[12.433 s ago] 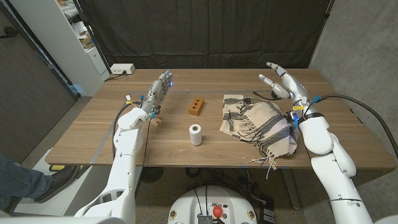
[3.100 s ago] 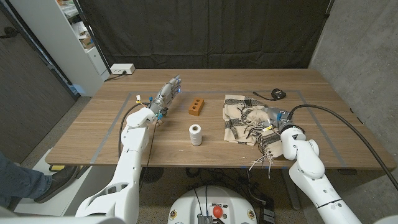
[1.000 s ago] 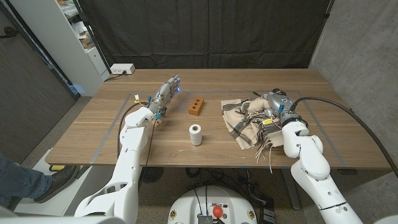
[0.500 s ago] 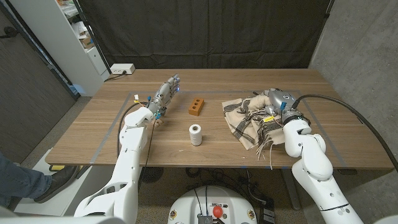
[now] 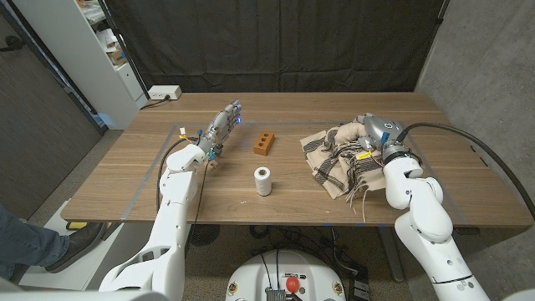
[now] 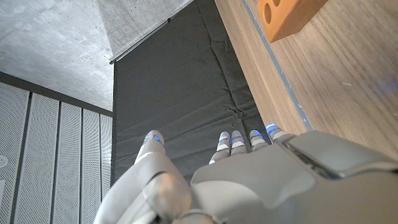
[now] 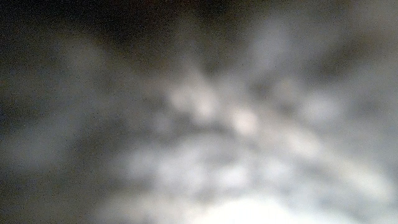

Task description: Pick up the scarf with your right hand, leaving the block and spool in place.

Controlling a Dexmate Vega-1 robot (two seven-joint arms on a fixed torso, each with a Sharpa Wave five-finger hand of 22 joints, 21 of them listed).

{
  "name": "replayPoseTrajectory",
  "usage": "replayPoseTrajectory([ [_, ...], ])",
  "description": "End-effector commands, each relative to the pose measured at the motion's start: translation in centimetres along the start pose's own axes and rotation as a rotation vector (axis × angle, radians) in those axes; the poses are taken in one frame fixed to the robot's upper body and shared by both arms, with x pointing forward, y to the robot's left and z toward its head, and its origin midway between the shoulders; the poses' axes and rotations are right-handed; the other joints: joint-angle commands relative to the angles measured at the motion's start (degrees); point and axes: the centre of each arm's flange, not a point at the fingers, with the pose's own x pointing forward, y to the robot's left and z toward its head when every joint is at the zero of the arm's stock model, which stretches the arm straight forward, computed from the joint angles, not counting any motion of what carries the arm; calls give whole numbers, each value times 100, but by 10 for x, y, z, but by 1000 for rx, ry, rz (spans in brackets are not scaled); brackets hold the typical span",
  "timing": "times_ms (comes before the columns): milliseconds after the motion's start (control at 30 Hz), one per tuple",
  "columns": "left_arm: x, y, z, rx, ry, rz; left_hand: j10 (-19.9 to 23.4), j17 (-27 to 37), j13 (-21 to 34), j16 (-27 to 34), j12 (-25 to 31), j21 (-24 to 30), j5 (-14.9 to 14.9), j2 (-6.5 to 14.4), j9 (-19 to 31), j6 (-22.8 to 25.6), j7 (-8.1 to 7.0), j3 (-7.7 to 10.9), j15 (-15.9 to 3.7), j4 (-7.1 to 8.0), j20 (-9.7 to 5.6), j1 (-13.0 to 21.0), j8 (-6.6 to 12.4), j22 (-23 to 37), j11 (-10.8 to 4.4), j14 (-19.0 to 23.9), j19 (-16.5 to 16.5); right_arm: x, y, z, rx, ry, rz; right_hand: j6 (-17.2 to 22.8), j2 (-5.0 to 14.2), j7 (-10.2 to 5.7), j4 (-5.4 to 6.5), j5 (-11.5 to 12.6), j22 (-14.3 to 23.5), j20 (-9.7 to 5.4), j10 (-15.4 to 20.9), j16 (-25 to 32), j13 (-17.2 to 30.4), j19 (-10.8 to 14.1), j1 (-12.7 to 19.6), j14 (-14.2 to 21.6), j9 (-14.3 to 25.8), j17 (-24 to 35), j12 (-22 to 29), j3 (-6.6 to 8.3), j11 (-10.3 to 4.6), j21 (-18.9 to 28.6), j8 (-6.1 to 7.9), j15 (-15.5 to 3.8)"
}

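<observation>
A beige scarf (image 5: 341, 159) with dark stripes and a fringe lies bunched at the table's right side. My right hand (image 5: 370, 134) grips its far part, and the cloth hangs from the hand down to the table. The right wrist view is a grey blur of cloth (image 7: 211, 124) close to the lens. An orange block (image 5: 265, 142) with three holes sits at mid table, and its corner (image 6: 289, 17) shows in the left wrist view. A white spool (image 5: 263, 181) stands upright nearer the front edge. My left hand (image 5: 222, 125) stays left of the block, fingers apart, holding nothing.
A white power strip (image 5: 164, 93) lies at the table's far left corner. Grey tape lines (image 5: 159, 171) mark the tabletop. A white shelf (image 5: 92, 50) stands to the left. A person's leg and shoe (image 5: 33, 242) show at the lower left.
My right hand came down onto the scarf, closed on it, and has drawn it up and toward the far right, bunching it. The block, spool and left hand have stayed put.
</observation>
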Motion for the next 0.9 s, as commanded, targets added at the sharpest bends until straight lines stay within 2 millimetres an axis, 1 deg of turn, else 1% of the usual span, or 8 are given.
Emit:
replayPoseTrajectory([
  [33,-2,1,-1,-4,-3,1,-30,19,13,2,-6,27,-5,65,32,1,10,-12,6,7,-25,-2,4,30,-24,-37,-404,-3,-16,1,26,-7,-22,77,85,14,-20,-3,5,-395,66,65,46,-38,142,228,22,24,16,23,3,77,38,-949],
  [167,-2,1,-1,-5,-6,-1,-35,19,13,2,-8,26,-6,66,32,-2,12,-13,5,6,-19,-1,3,29,-32,-37,-408,-4,-21,1,36,-9,-23,68,86,25,-5,-3,-7,-392,86,73,56,-37,120,254,49,23,7,16,25,121,56,-939],
  [433,-2,0,-1,-5,-9,-5,-29,18,12,2,-5,24,-6,69,32,2,11,-14,7,3,-26,1,5,29,-32,-40,-417,-3,-32,2,38,-11,-29,105,81,21,8,-5,-30,-392,94,77,76,-52,91,269,35,23,-18,8,9,185,68,-937],
  [500,-1,0,-1,-4,-5,-5,-27,18,12,2,-4,24,-7,70,32,1,10,-14,6,3,-27,1,4,29,-33,-39,-417,-3,-36,2,39,-13,-32,130,87,29,14,-5,-39,-393,129,86,70,-60,81,286,34,26,-23,6,24,208,80,-932],
  [900,-1,-2,-1,1,-7,-7,-33,18,12,-1,-6,23,-7,75,32,3,15,-15,10,-1,-42,5,5,29,-37,-48,-424,-4,-49,1,35,-20,-58,159,56,28,-7,-5,-86,-393,174,97,123,-91,85,292,54,27,-45,3,28,322,114,-930],
])
